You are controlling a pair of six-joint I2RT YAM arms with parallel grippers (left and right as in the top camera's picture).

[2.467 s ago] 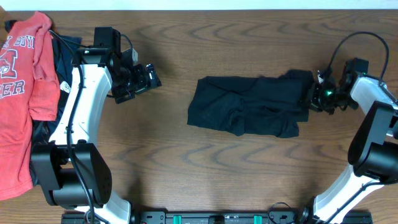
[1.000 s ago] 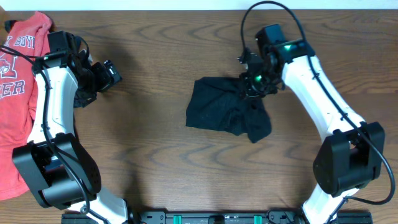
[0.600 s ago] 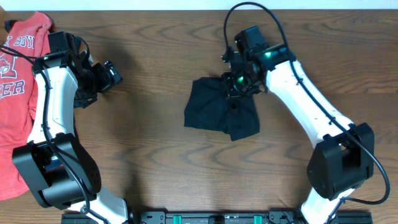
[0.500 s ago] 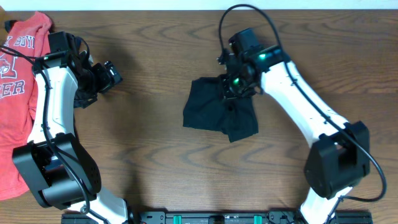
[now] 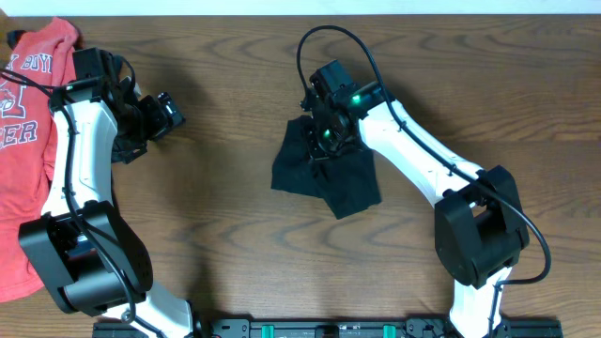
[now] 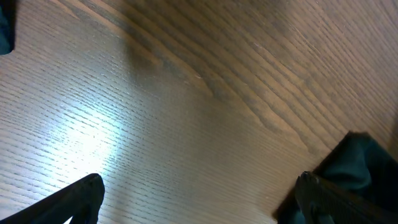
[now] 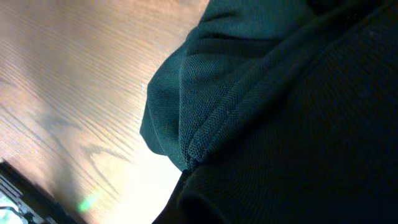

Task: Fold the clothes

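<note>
The black shirt lies bunched at the table's middle, its right part doubled over onto the left. My right gripper sits on the shirt's upper edge, shut on a fold of the cloth. In the right wrist view dark knit fabric fills most of the picture and buries the fingers. My left gripper hovers over bare wood far to the left. It is open, its two fingertips wide apart with nothing between them. A dark cloth edge shows past the right fingertip.
An orange-red lettered T-shirt lies along the table's left edge beside the left arm's base. The right arm's black cable loops above the shirt toward the back edge. Bare wooden tabletop lies between the two arms.
The right gripper has moved left across the table, dragging the shirt's right end over the rest, so the shirt is now narrower. The left arm has moved left.
</note>
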